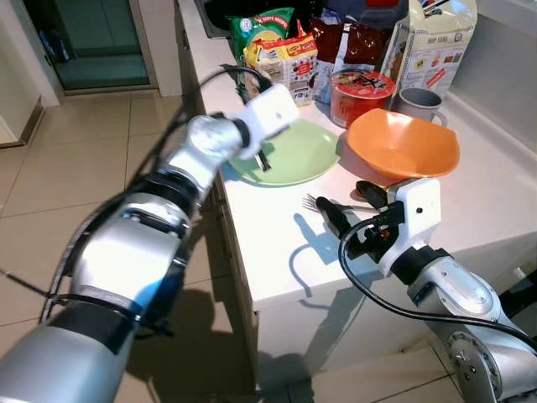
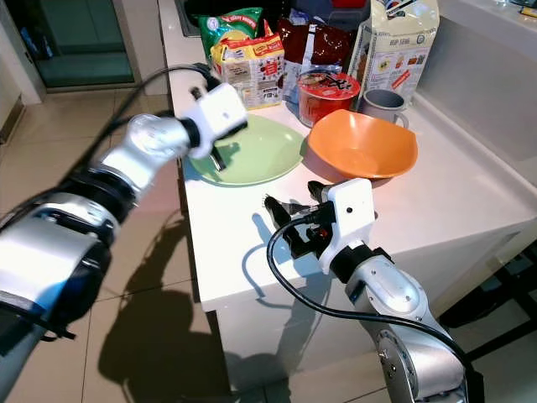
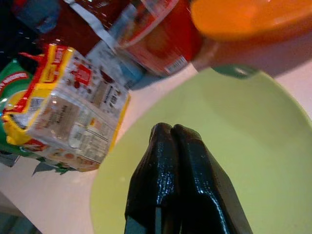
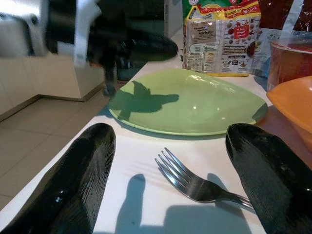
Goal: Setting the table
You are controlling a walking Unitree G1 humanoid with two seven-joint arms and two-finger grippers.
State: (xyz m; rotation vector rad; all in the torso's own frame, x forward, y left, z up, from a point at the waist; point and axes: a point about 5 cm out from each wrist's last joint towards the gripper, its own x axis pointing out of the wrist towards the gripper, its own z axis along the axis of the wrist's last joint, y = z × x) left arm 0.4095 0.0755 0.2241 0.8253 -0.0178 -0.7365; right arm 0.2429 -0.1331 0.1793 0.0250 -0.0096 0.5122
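A light green plate [image 1: 295, 151] lies on the white counter [image 1: 277, 260], with an orange bowl [image 1: 403, 144] close to its right side. A silver fork [image 4: 195, 183] rests on the counter just in front of the plate, tines pointing toward the counter's left edge. My right gripper [image 1: 352, 207] is open low over the fork, one finger on each side of it. My left gripper [image 1: 264, 159] hovers over the plate's left part, its fingers [image 3: 168, 146] pressed shut with nothing between them.
Behind the plate stand a noodle packet [image 1: 285, 63], a green snack bag [image 1: 260, 29], a red cup-noodle tub [image 1: 361, 92], a grey mug [image 1: 418, 102] and a tall carton [image 1: 432, 42]. The counter's edge drops to tiled floor [image 1: 75, 151] on the left.
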